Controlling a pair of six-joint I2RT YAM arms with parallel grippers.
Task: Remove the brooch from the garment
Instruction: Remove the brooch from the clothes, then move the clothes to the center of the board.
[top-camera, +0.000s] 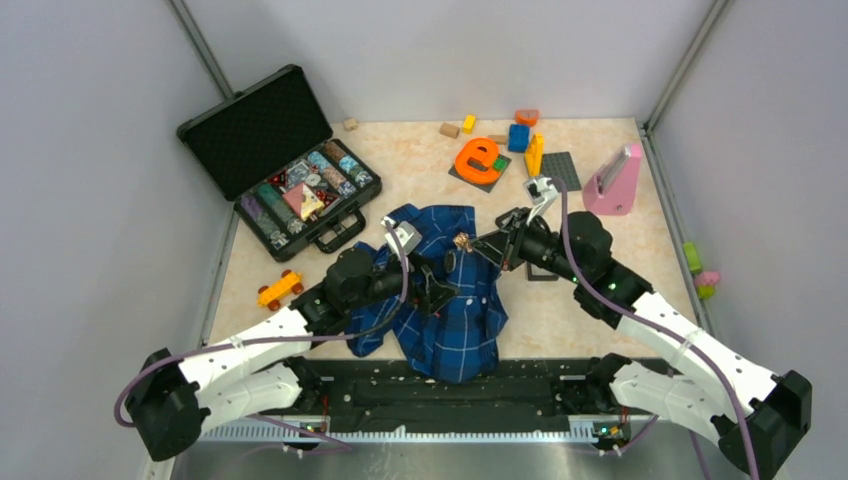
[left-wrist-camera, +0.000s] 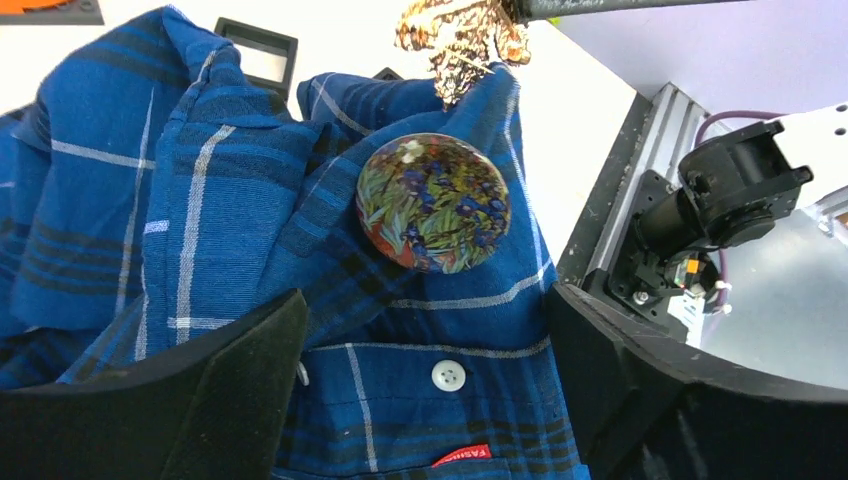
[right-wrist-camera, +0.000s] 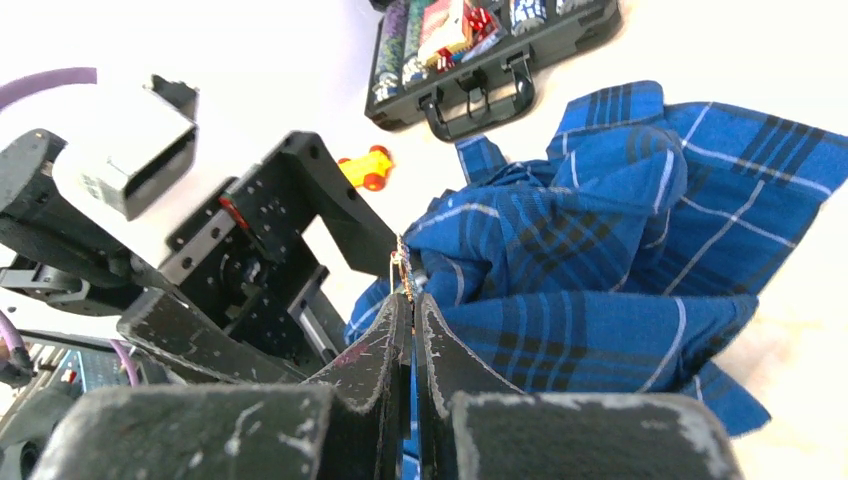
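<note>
The garment (top-camera: 445, 290) is a blue plaid shirt, bunched up at the table's middle. The brooch (left-wrist-camera: 433, 203), a round domed disc with a floral pattern here, sits on the shirt's front fold. My left gripper (left-wrist-camera: 425, 330) is open, with one finger on each side of the button placket just below the brooch, and also shows in the top view (top-camera: 432, 290). My right gripper (right-wrist-camera: 410, 300) is shut on a small gold filigree ornament (left-wrist-camera: 460, 38) at the raised edge of the fold; in the top view its tips (top-camera: 472, 243) hold that edge above the shirt.
An open black case of poker chips (top-camera: 290, 180) lies at the back left, with an orange toy car (top-camera: 279, 290) in front of it. An orange letter on a dark plate (top-camera: 478, 158), coloured blocks and a pink wedge (top-camera: 613, 180) stand at the back right. A hollow black frame (left-wrist-camera: 258, 45) lies beside the shirt.
</note>
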